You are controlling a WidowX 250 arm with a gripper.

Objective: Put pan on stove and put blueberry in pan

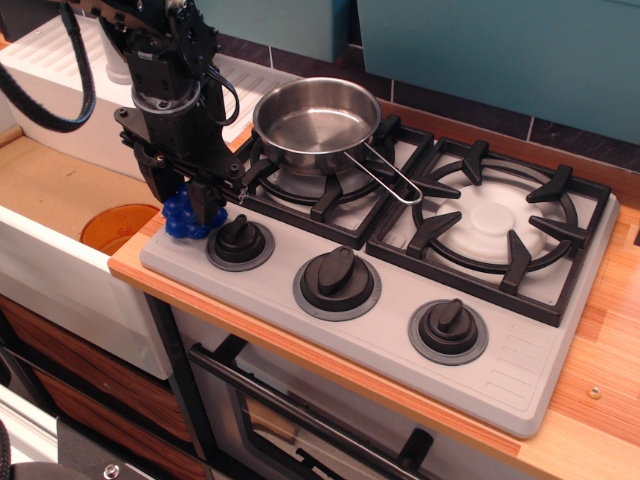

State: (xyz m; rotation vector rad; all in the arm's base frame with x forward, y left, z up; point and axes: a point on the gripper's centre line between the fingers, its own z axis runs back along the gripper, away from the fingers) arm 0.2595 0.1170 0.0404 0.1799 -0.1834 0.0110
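Note:
The shiny steel pan (312,125) stands upright on the left burner grate of the grey stove (520,375), its wire handle (392,180) pointing toward the front right. The dark-blue blueberry (181,219) sits at the stove's front-left corner, just left of the first knob. My black gripper (184,198) comes down on it from above, its two fingers closed against the cluster's sides. The top of the blueberry is hidden by the fingers. It still looks to be resting on the stove surface.
Three black knobs (337,281) line the stove's front. The right burner grate (492,222) is bare. An orange dish (112,224) lies in the white sink to the left. A white drainer (60,60) stands behind the arm, and the wooden counter edge (600,400) runs along the right.

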